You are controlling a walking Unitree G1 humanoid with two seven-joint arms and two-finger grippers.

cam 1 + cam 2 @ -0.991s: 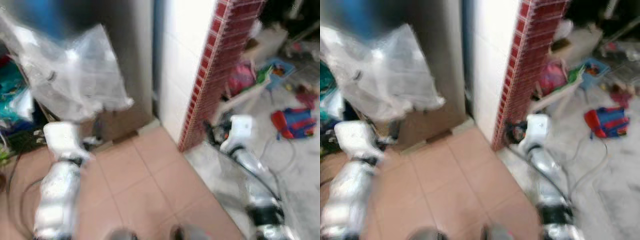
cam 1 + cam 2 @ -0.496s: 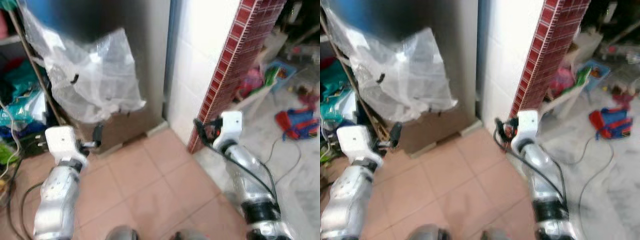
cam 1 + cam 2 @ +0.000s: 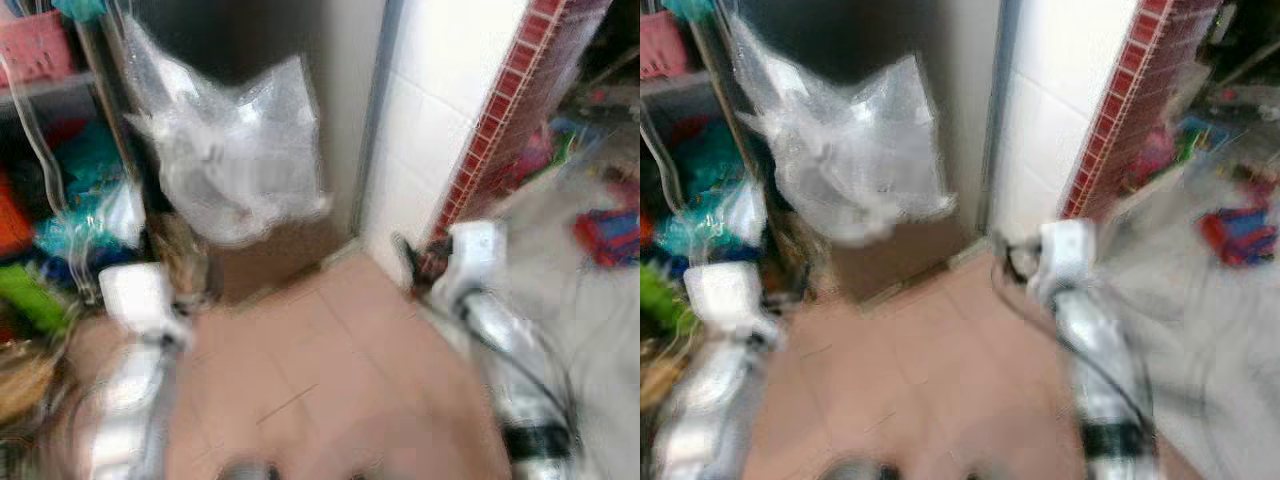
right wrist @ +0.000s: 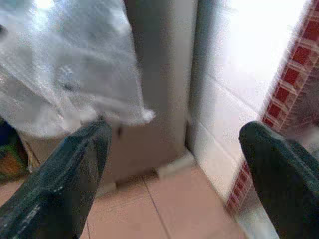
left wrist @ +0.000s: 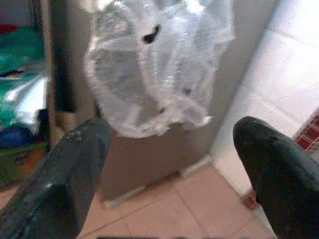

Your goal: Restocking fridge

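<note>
Fridge [image 5: 149, 149] draped in plastic wrap [image 5: 154, 64]; left tool [image 5: 164, 164] wide, empty; right tool [image 4: 174, 169] wide, empty

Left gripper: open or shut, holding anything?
Open, empty. In its wrist view the left gripper has its two black fingers wide apart, with bubble wrap and floor tiles between.

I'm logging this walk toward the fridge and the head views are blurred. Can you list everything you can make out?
Fridge: one, grey, straight ahead.
Plastic wrap: one sheet, clear, crumpled, hanging on the fridge front.
Wall: white tiles, right of the fridge.
Brick edging: red, on the wall's corner.
Shelf clutter: teal, green, red, left of the fridge; too blurred to name.
Floor tiles: pinkish.
Left gripper: fingers open, empty.
Right gripper: fingers open, empty.
</note>
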